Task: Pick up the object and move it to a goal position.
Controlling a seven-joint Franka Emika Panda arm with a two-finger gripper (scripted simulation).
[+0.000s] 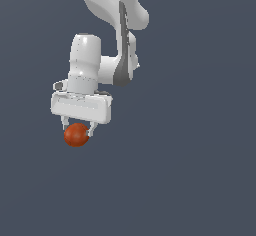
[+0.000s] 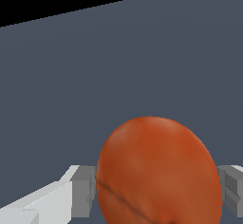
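The small orange-red ball (image 1: 76, 135) sits between the two short fingers of my white gripper (image 1: 77, 129), which hangs from the white arm in the upper middle of the exterior view. The fingers press on both sides of the ball, so the gripper is shut on it. In the wrist view the ball (image 2: 159, 173) fills the lower middle, with grey finger pads (image 2: 84, 190) touching its flanks on either side. No goal marker shows in either view.
A plain dark blue-grey surface (image 1: 190, 170) fills the exterior view around the arm. In the wrist view the same surface (image 2: 118, 66) ends at a far edge, with black beyond it.
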